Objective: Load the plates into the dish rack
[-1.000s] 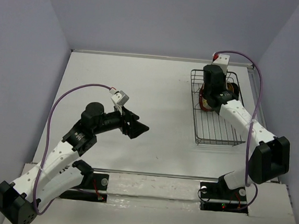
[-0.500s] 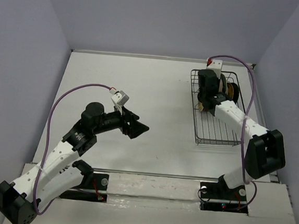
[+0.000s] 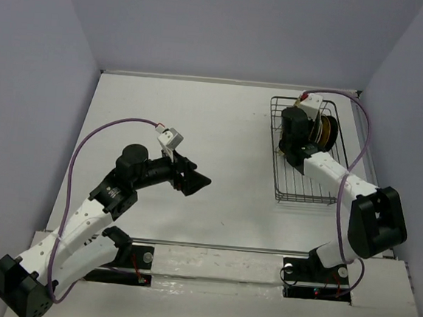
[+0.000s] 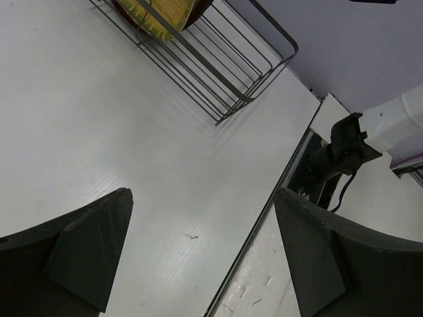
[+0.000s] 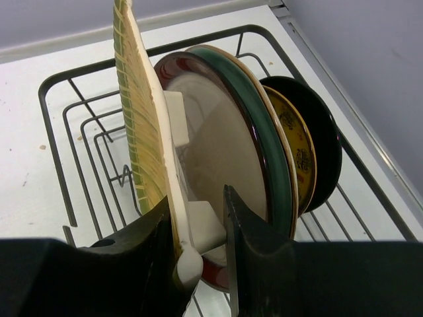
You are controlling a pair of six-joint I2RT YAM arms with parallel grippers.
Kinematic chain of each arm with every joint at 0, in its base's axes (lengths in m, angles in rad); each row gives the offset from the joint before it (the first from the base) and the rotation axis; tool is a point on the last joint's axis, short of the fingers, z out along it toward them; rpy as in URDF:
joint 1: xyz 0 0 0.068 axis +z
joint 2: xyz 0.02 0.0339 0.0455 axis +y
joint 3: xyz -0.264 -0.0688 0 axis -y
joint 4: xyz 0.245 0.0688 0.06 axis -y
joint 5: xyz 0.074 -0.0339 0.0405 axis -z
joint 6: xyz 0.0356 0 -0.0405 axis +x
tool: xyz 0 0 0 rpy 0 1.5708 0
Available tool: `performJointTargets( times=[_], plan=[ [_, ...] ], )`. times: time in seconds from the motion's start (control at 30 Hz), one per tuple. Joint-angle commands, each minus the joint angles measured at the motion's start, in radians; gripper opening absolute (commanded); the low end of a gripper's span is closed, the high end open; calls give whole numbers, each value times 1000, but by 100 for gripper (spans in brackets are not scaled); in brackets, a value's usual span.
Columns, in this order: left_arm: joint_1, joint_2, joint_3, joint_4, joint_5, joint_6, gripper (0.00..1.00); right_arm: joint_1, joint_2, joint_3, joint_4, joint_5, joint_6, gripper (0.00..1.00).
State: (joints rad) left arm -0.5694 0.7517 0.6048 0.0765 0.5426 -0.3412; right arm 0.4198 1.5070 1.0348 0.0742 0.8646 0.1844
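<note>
A white surface (image 3: pixel 200 120) is boxed on three sides by pale lavender walls (image 3: pixel 238 27). A tiny dark speck (image 4: pixel 193 236) lies on it.

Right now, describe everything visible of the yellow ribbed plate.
The yellow ribbed plate stands on edge, nearly upright, inside the dish rack. Its front is yellow-green with fine raised ribs; its back is plain cream with two raised blocky feet, looking like glazed ceramic. The right gripper is clamped on its lower rim, one finger each side. Its back faces the red-brown-rimmed beige plate; whether they touch, or its bottom edge rests on the wires, is hidden.
</note>
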Motion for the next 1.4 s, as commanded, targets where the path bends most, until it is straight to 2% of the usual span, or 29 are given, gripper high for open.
performJointTargets(
  times=[0.0,0.3,0.6,0.73,0.77,0.83,0.87,0.9,0.93,0.97,1.2,1.37],
  plan=[
    [8,3,39,28,5,7,99,-16,39,-50,170,22,104,7],
    [16,9,35,31,2,4,99,-16,133,-107,245,-12,161,7],
    [20,14,33,39,5,-5,99,-16,16,-177,285,-50,67,7],
    [25,12,30,40,2,-7,99,-16,41,-125,199,-79,56,21],
    [26,11,29,40,0,-7,99,-16,48,-122,187,-79,56,30],
    [26,8,29,40,-4,-9,99,-16,68,-116,170,-79,69,37],
    [28,8,29,40,-4,-9,99,-16,74,-113,170,-72,73,36],
    [26,9,29,40,-7,-7,99,-16,79,-110,162,-61,78,31],
    [28,8,29,42,-7,-7,99,-16,82,-98,157,-50,82,23],
    [28,8,27,40,-7,-9,99,-16,82,-91,153,-17,86,8],
    [32,6,27,40,-15,-9,99,-16,73,-19,183,102,-14,7],
    [32,9,27,43,-12,-13,99,-16,55,-21,409,171,-163,7]
  ],
)
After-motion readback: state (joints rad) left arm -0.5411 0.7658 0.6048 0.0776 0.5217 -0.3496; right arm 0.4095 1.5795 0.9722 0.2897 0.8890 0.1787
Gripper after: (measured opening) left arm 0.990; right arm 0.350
